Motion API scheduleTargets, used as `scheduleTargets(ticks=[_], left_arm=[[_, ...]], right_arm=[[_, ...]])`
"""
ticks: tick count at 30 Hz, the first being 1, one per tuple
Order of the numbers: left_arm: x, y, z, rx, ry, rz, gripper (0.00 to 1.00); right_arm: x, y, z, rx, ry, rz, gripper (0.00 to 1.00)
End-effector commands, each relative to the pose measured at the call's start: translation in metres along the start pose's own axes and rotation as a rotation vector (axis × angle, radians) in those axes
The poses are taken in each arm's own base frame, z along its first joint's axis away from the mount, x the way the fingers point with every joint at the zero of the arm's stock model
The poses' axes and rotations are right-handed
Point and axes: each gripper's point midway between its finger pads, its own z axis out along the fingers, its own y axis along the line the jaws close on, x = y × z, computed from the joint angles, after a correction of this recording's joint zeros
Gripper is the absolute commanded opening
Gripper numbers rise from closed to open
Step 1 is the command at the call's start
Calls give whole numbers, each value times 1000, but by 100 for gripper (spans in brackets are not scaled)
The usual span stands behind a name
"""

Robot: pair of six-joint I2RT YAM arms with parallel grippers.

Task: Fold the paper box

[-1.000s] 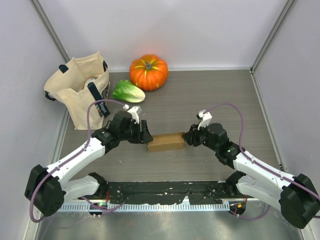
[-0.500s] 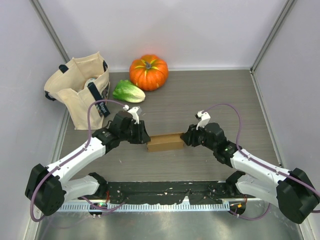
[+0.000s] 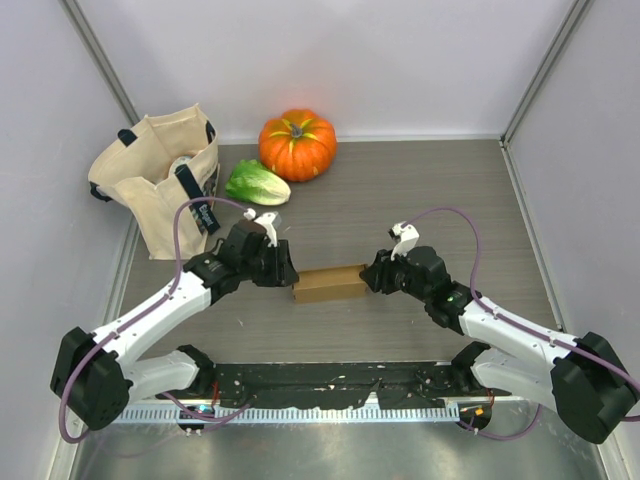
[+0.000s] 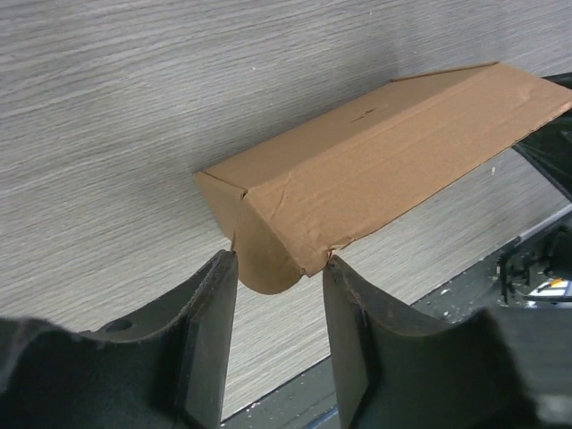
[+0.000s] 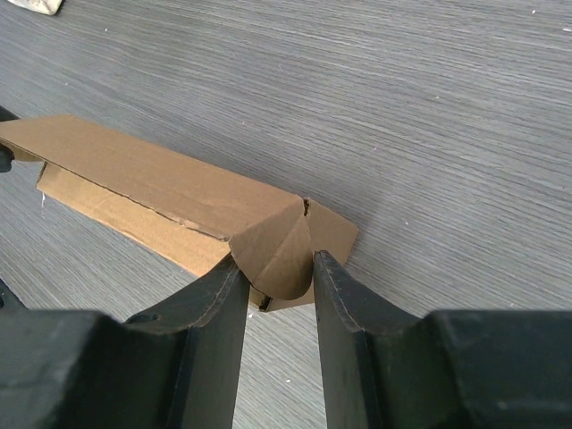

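Note:
The paper box point(image 3: 330, 283) is a tan cardboard piece folded into a long low shape, lying mid-table between both arms. My left gripper point(image 3: 288, 272) is at its left end. In the left wrist view the box point(image 4: 375, 170) has a rounded end tab sitting between my open left gripper's point(image 4: 279, 268) tips, which touch the end corners. My right gripper point(image 3: 368, 277) is at the right end. In the right wrist view the box's point(image 5: 152, 179) curved end tab sits between my right gripper's point(image 5: 275, 264) part-open fingers.
An orange pumpkin point(image 3: 297, 143) and a green lettuce point(image 3: 257, 183) lie at the back. A beige tote bag point(image 3: 160, 180) stands at the back left. A black base rail point(image 3: 330, 385) runs along the near edge. Grey walls enclose the table.
Both grippers and the box have shifted slightly to the left. The right gripper has pressed closer onto the box's right end.

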Motion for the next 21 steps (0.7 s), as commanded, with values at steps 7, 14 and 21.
scheduleTargets(ticks=[7, 14, 21], left_arm=[[-6, -1, -9, -144, -136, 143, 43], [-6, 15, -8, -259, -138, 173, 37], [-10, 15, -6, -266, -156, 188, 28]], right_arm=[[-9, 3, 3, 2, -32, 1, 39], [-8, 2, 4, 5, -29, 0, 39], [-8, 5, 5, -4, -31, 3, 39]])
